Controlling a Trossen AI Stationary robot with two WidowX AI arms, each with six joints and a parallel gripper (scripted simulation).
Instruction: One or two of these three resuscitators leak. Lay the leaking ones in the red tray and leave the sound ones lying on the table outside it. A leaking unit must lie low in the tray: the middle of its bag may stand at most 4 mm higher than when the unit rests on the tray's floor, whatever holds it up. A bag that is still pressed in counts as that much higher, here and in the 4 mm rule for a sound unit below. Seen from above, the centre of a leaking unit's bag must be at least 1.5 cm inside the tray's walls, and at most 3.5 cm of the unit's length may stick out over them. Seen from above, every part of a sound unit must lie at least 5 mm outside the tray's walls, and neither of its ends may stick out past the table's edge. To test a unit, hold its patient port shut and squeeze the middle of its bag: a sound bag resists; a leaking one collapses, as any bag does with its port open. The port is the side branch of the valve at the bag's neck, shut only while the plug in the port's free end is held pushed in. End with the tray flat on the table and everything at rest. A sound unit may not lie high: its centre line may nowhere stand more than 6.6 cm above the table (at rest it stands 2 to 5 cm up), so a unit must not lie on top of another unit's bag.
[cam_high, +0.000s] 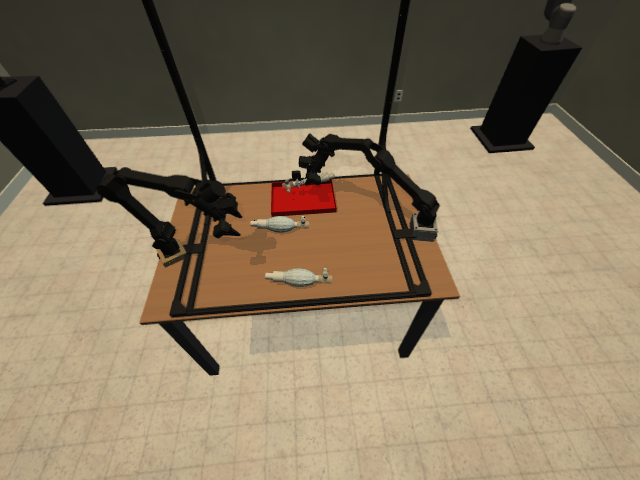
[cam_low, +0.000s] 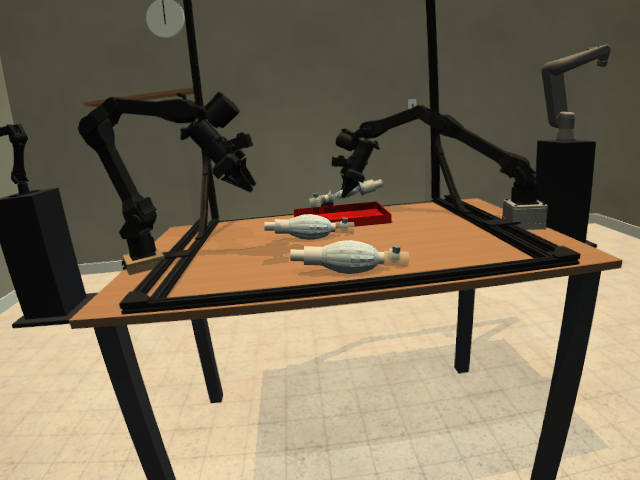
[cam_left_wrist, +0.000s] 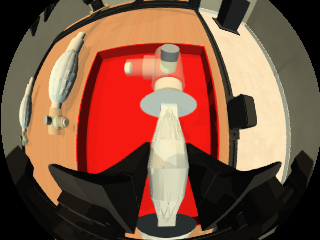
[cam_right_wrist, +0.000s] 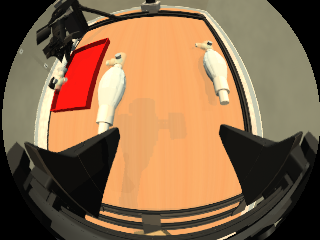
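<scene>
Left jaws (cam_high: 312, 179) (cam_low: 347, 192) are clamped on the pressed-in bag of a resuscitator (cam_high: 326, 177) (cam_low: 371, 186) (cam_left_wrist: 168, 172) (cam_right_wrist: 60, 81), held tilted above the red tray (cam_high: 305, 202) (cam_low: 361, 213) (cam_left_wrist: 117, 120) (cam_right_wrist: 82, 80); right jaws (cam_high: 239, 225) (cam_low: 253, 187) are spread, empty. Outside it, a nearer unit (cam_high: 280, 224) (cam_low: 310, 226) (cam_left_wrist: 63, 79) (cam_right_wrist: 111, 89) and a farther unit (cam_high: 299, 277) (cam_low: 351, 256) (cam_left_wrist: 25, 107) (cam_right_wrist: 215, 69) are carried by the worktop (cam_high: 356, 248) (cam_low: 454, 232) (cam_left_wrist: 135, 30) (cam_right_wrist: 160, 175).

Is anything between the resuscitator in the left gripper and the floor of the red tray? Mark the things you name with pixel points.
No other object that I can see. The left gripper (cam_high: 313, 180) (cam_low: 347, 192) (cam_left_wrist: 167, 147) holds the resuscitator (cam_high: 326, 178) (cam_low: 369, 186) (cam_left_wrist: 168, 165) above the red tray (cam_high: 305, 204) (cam_low: 361, 212) (cam_left_wrist: 120, 125) (cam_right_wrist: 80, 80). The end opposite its valve seems to lie within the tray's outline, so the wall there should not catch it.
</scene>
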